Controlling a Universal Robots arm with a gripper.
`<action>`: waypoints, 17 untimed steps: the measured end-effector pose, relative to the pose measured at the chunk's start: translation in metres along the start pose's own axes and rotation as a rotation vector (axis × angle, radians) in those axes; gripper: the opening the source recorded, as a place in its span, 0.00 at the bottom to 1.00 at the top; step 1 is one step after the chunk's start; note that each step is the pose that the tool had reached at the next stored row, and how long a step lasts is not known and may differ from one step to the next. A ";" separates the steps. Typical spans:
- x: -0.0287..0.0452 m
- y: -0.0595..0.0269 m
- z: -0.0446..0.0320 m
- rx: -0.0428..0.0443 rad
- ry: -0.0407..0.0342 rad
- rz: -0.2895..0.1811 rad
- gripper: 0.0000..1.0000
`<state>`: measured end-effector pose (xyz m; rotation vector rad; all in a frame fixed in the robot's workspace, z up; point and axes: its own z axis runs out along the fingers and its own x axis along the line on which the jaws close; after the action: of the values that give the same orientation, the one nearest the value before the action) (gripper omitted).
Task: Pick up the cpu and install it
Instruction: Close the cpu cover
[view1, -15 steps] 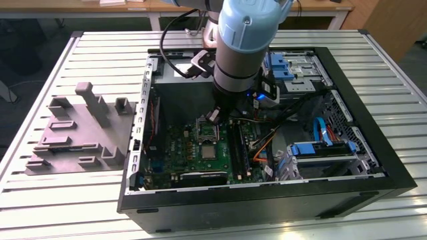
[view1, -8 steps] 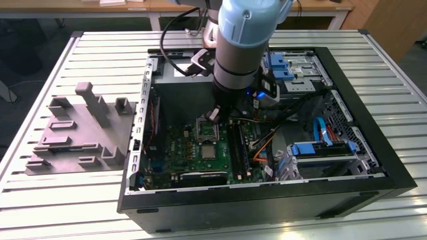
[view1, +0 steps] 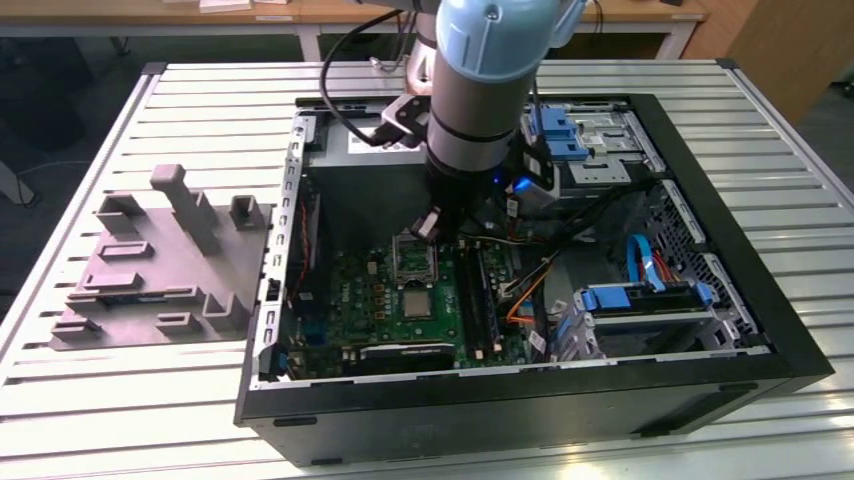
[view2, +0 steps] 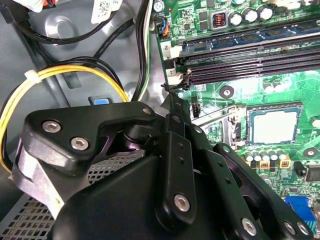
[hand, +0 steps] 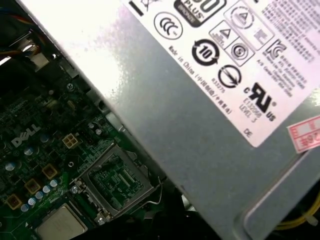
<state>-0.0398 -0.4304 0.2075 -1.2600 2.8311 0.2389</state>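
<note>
Gripper (view2: 172, 107) fingertips hidden behind own linkage; cpu (hand: 60, 226) cut off by edge in first wrist view

The pale blue rounded joint cap (view1: 497, 30) tops the robot arm's grey metallic cylindrical wrist section (view1: 474, 120), which carries dark bands. Black cables (view1: 350, 60) loop beside it to a boxy grey and black wrist mount (view1: 404, 118). A small blue light (view1: 522, 184) glows low on the wrist. In the second wrist view, the matte black gripper (view2: 165, 165) has broad linkage bars fastened with silver round-headed screws (view2: 80, 144).
</note>
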 end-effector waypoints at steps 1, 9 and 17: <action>-0.0002 0.0002 -0.0004 0.0025 0.0027 0.000 0.11; -0.0009 0.0018 -0.0047 0.0199 0.0223 0.001 0.11; -0.0006 0.0042 -0.0130 0.0224 0.0250 0.000 0.11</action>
<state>-0.0422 -0.4292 0.2210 -1.2677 2.8462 0.1922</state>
